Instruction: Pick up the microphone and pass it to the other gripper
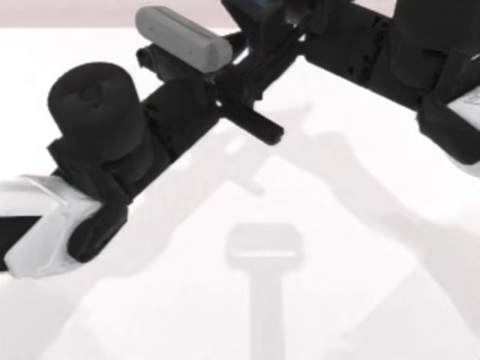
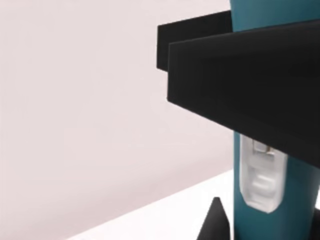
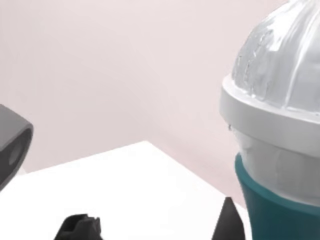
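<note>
The teal microphone (image 2: pixel 272 220) is held up in the air above the table's far middle; only a sliver of it (image 1: pixel 255 4) shows in the top view. My left gripper (image 2: pixel 267 227) is shut on the handle just below the white switch patch (image 2: pixel 262 175), with one fingertip (image 2: pixel 216 222) tight against the handle's side. My right gripper (image 2: pixel 163 60) is shut on the handle farther up, one black finger in front of it and one behind. In the right wrist view the silvery mesh head (image 3: pixel 280 75) and teal collar (image 3: pixel 280 205) sit right beside my right fingertip (image 3: pixel 227 222).
Both arms meet at the top view's upper middle, left gripper (image 1: pixel 240 79) and right gripper (image 1: pixel 292 41). The left arm's grey camera housing (image 1: pixel 184 34) juts out there and shows again (image 3: pixel 10 142). The white table (image 1: pixel 337 285) carries only shadows. A pale wall stands behind.
</note>
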Controlling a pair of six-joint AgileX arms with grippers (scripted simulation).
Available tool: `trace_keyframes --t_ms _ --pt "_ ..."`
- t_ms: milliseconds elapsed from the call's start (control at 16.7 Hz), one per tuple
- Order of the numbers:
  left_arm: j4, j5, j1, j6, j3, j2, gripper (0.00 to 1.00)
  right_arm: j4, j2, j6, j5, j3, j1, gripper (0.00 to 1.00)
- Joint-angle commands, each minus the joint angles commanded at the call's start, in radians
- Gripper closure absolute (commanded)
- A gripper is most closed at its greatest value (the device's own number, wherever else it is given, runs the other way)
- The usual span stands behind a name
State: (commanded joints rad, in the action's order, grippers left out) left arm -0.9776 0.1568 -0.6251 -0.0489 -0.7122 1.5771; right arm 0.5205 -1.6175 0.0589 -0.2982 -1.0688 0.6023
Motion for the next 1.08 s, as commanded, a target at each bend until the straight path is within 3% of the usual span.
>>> trace_keyframes --t_ms 60,840,1080 --pt "0.0 0.0 0.0 0.0 0.0 0.0 1.0 0.0 0.0 0.0 0.0 0.0 0.0 1.0" --pt "0.0 0.0 0.0 0.0 0.0 0.0 0.02 0.0 0.0 0.0 0.0 0.0 0.0 1.0" --pt "0.0 0.0 0.0 0.0 0.0 0.0 0.0 0.0 0.0 0.0 0.0 0.0 0.0 1.0"
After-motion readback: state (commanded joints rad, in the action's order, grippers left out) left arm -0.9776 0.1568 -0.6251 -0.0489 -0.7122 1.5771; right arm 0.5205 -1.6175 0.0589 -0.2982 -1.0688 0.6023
